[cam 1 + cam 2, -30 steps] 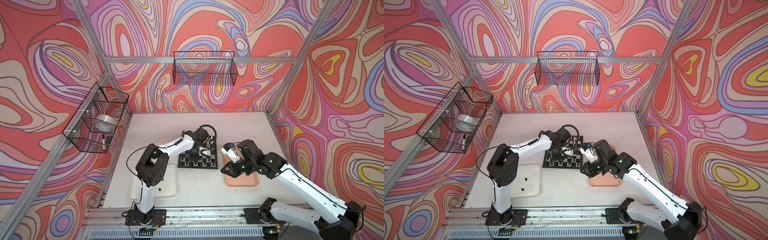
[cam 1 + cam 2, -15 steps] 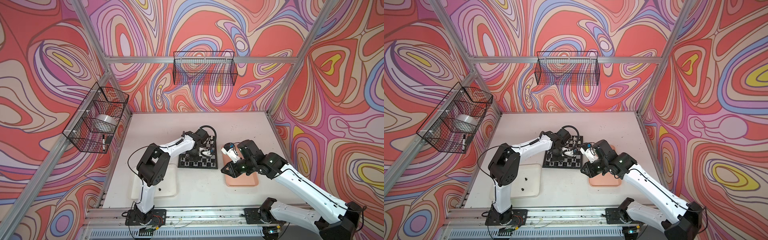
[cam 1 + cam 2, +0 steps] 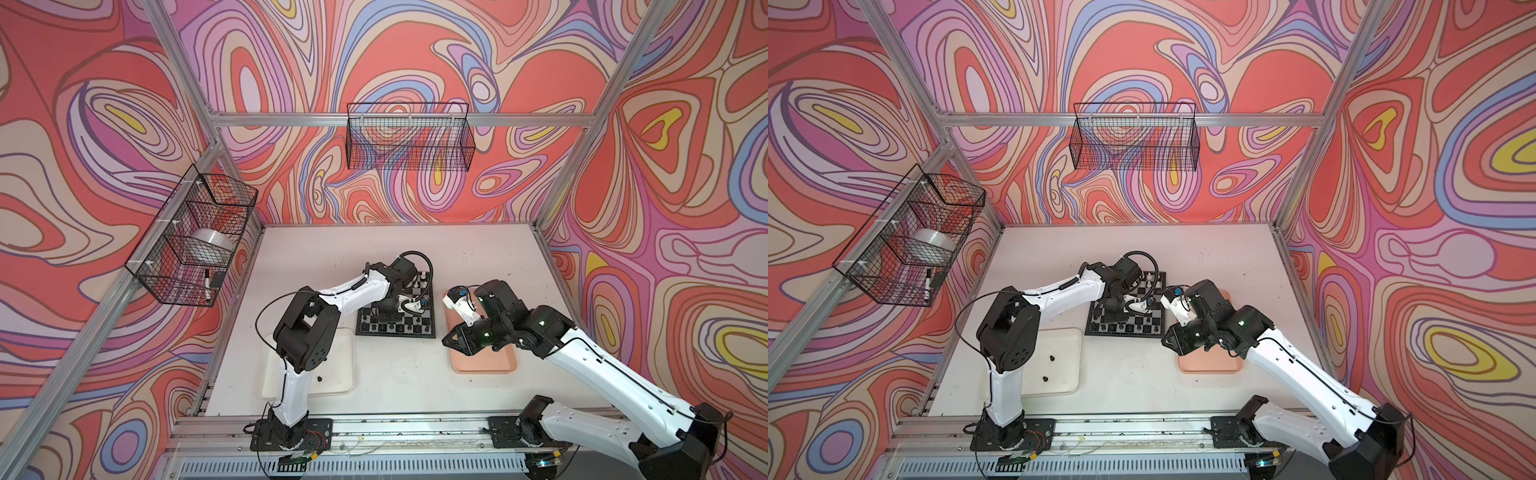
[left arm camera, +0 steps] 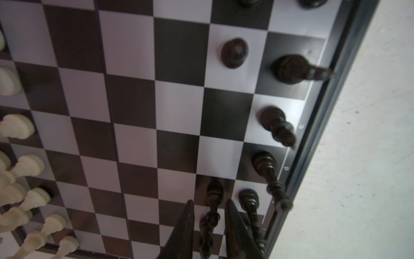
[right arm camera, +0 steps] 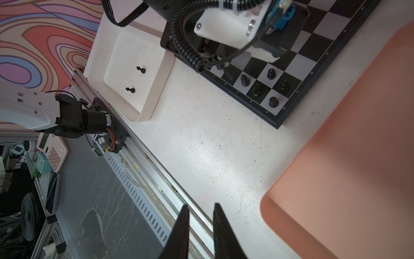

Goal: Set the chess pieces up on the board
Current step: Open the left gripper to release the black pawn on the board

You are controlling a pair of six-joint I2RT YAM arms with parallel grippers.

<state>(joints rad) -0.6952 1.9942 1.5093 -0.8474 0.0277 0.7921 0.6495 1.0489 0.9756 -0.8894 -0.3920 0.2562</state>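
Note:
The board (image 3: 395,333) (image 3: 1121,331) lies mid-table. Black chess pieces (image 4: 234,53) stand along its edge nearest the rail. Cream-white ones (image 4: 16,130) stand along the far side. My left gripper (image 4: 209,200) reaches down over the black side. Its jaws are open, with a gap on each side of a black piece (image 4: 214,192) that stands on a square between them. Two more black pieces (image 5: 141,70) (image 5: 130,90) lie in the white tray (image 5: 152,89). My right gripper (image 5: 201,204) (image 3: 445,338) hovers by the pink tray's (image 3: 486,363) left edge, fingers slightly apart and empty.
The white tray (image 3: 332,386) sits front left, partly under my left arm. An aluminium rail (image 3: 415,428) runs along the table front. A wire basket (image 3: 191,237) with a tape roll and a marker hangs on the left wall. Another basket (image 3: 409,141) hangs on the back wall.
The left gripper's jaws have come apart from the black piece, which stays on the board. The left arm shifted slightly. The right arm has not moved.

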